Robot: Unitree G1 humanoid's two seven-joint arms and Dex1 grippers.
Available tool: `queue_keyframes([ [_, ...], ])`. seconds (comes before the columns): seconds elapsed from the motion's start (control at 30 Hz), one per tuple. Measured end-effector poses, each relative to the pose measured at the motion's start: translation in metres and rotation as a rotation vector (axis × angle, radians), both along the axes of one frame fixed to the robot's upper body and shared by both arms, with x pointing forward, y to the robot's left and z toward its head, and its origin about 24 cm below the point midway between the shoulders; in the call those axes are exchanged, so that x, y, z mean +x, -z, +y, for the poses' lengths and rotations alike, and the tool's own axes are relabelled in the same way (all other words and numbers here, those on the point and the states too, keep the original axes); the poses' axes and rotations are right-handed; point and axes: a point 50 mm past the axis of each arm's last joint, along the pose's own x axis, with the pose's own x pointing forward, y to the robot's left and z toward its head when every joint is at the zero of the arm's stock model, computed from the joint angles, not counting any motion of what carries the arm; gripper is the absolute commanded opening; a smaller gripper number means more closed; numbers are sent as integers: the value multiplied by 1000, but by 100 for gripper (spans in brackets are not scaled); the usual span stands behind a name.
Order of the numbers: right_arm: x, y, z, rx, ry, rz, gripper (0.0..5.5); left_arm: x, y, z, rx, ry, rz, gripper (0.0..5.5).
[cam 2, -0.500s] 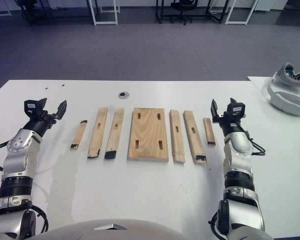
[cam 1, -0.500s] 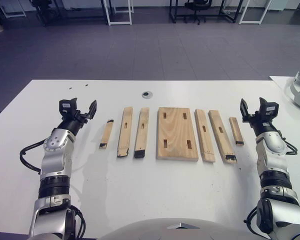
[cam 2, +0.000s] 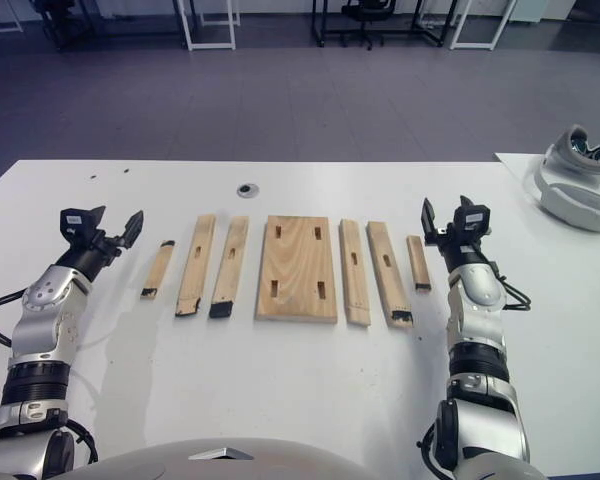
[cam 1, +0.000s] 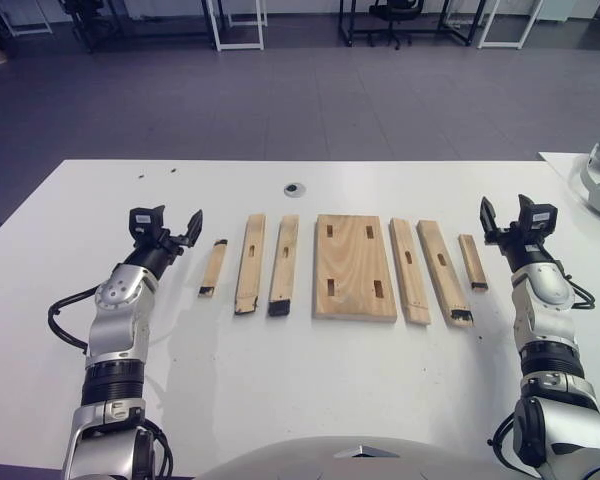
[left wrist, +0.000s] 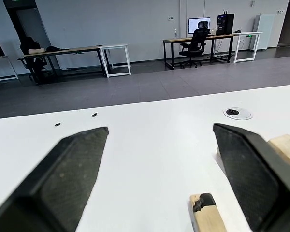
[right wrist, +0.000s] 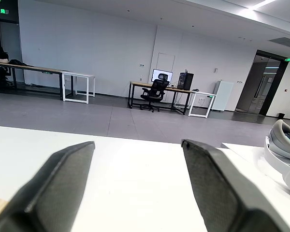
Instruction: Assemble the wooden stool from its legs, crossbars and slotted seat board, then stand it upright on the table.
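Left gripper (cam 1: 176, 224): at the left of the frame, low over the table (cam 1: 280, 380), fingers spread wide and holding nothing; aimed toward the nearest short bar.
Left short crossbar (cam 1: 213, 268): lay flat just right of the left gripper, not touching it, dark mark at its near end. In the left wrist view its far end (left wrist: 206, 215) sat between the spread fingers (left wrist: 70, 179).
Left pair of legs (cam 1: 250, 263): two long slotted strips lay side by side, near each other but apart, left of centre.
Slotted seat board (cam 1: 355, 266): lay flat at the centre, four slots facing up.
Right pair of legs (cam 1: 408, 270): two long slotted strips lay just right of the board, slightly splayed.
Right short crossbar (cam 1: 471, 262): lay flat beside the outer right leg.
Right gripper (cam 1: 505, 218): at the right of the frame, just beyond the right short crossbar, fingers parted and empty.
Progress: judged not begun; no parts were joined.
Handling: the parts looked like light, rigid, dry timber, unlikely to bend or slip. Lying flat, they offered only thin edges.
Grasp point: judged best across the narrow width at mid-length, clear of slots and tenon ends. The board would be best taken by a long edge.
Risk: a flat strip might skid on the smooth table under a closing finger.
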Motion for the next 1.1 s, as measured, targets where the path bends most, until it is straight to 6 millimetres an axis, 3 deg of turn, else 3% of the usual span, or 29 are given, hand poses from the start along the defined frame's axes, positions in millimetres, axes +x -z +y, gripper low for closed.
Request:
queue_keyframes([
  [0.17,0,1,0,1,1,2,336,-2,8,-3,-8,5,53,399],
  [0.27,-1,2,0,3,3,4,336,-12,29,-16,-37,33,141,399],
  [0.5,-4,7,0,4,7,19,336,-31,43,-23,-38,50,256,399],
  [0.77,-7,10,-1,5,10,32,336,-33,42,-27,-39,63,261,399],
  [1.1,-7,13,-1,10,14,43,336,-41,62,-28,-12,44,407,224],
])
